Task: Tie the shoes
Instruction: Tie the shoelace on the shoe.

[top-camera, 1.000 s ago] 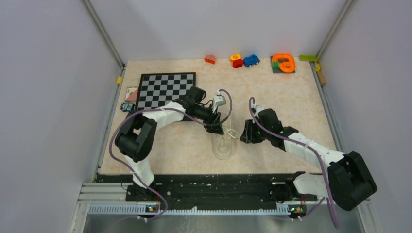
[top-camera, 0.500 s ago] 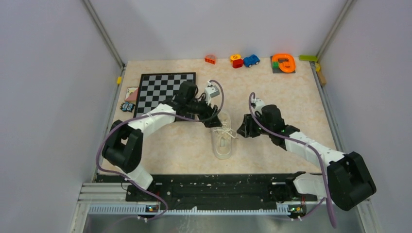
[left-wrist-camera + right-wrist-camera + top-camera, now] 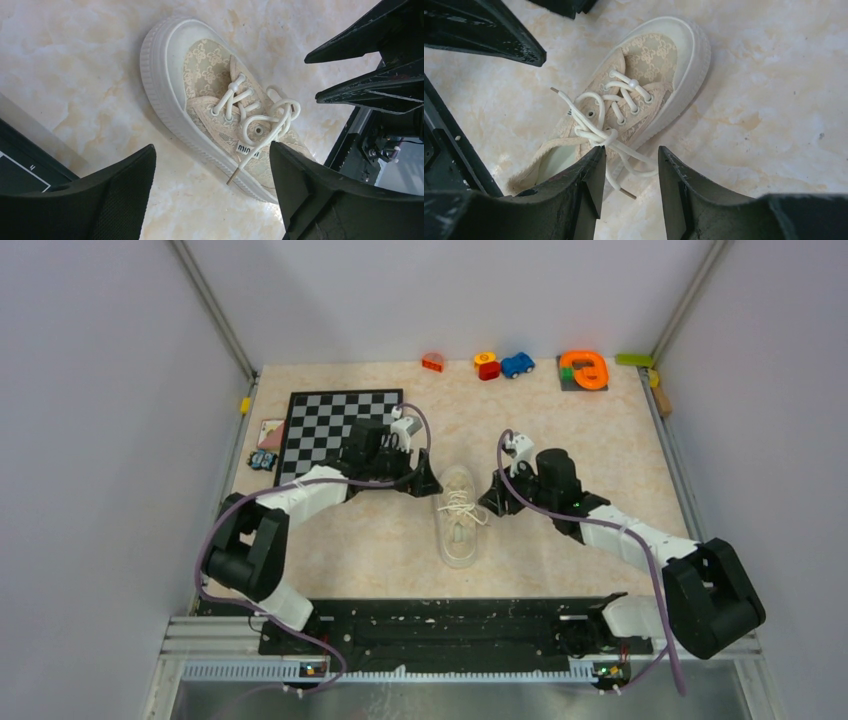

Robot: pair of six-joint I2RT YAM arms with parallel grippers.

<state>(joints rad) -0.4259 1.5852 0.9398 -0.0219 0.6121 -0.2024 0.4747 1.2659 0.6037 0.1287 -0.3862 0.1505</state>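
Note:
The shoe (image 3: 458,518), a cream low-top sneaker with white laces, lies on the table between my two grippers, toe pointing away from the arm bases. Its laces (image 3: 606,136) are crossed into a loose knot over the tongue, with loose ends trailing off both sides. My left gripper (image 3: 418,483) hovers just left of the toe, jaws wide open and empty (image 3: 212,146); one lace end (image 3: 231,180) lies below them. My right gripper (image 3: 631,149) sits at the shoe's right side, open, with a lace strand (image 3: 640,167) lying loose between its fingers.
A chessboard (image 3: 345,425) lies behind the left arm, with small items (image 3: 268,435) at its left edge. Toys line the back edge: a red block (image 3: 433,362), a blue car (image 3: 517,365), an orange piece (image 3: 584,370).
My left gripper has opened, let go of the laces and pulled back left off the shoe. My right gripper has shifted slightly toward the shoe's toe and widened a little.

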